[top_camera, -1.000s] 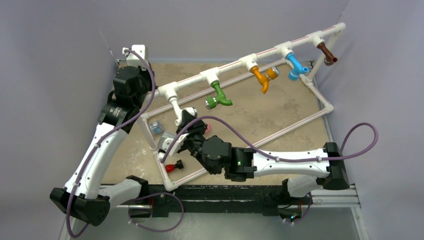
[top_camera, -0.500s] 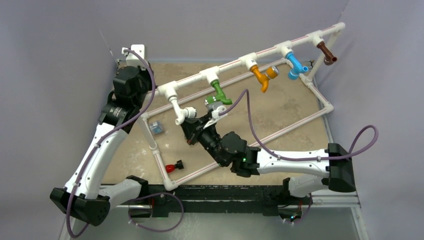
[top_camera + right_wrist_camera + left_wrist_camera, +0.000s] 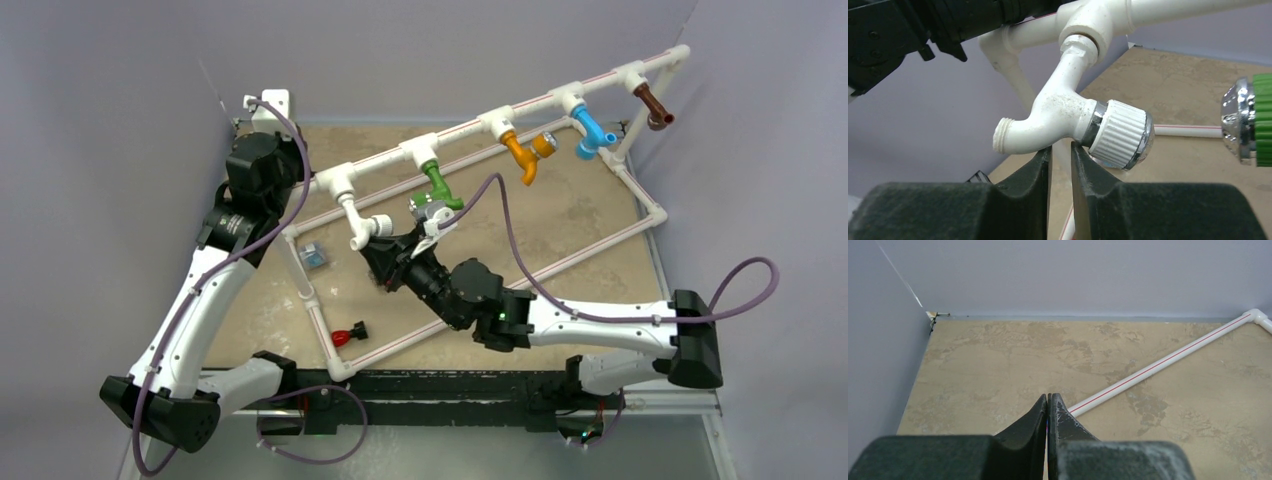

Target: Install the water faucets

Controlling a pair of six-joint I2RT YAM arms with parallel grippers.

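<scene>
Five water faucets hang from the white pipe frame (image 3: pixel 470 132): white (image 3: pixel 368 228), green (image 3: pixel 437 188), orange (image 3: pixel 525 152), blue (image 3: pixel 594 133) and brown (image 3: pixel 655 105). In the right wrist view the white faucet (image 3: pixel 1063 112) is screwed into its T-fitting. Its spout points left and its ribbed knob points right. My right gripper (image 3: pixel 1060 147) sits just under the faucet body, its fingertips touching or nearly touching the underside. The jaws stand a narrow gap apart with nothing between them. The green faucet's knob (image 3: pixel 1255 117) shows at the right edge. My left gripper (image 3: pixel 1048 396) is shut and empty, over the table's far left.
A small red-and-black part (image 3: pixel 348 333) lies by the frame's near left corner. A small clear box (image 3: pixel 314 255) lies beside the frame's left upright. A lower frame pipe (image 3: pixel 1158 367) crosses the tabletop. Grey walls close in the back and both sides.
My right gripper has turned while staying close to the white faucet. Over the last half second it has shifted a little. The left arm has not moved.
</scene>
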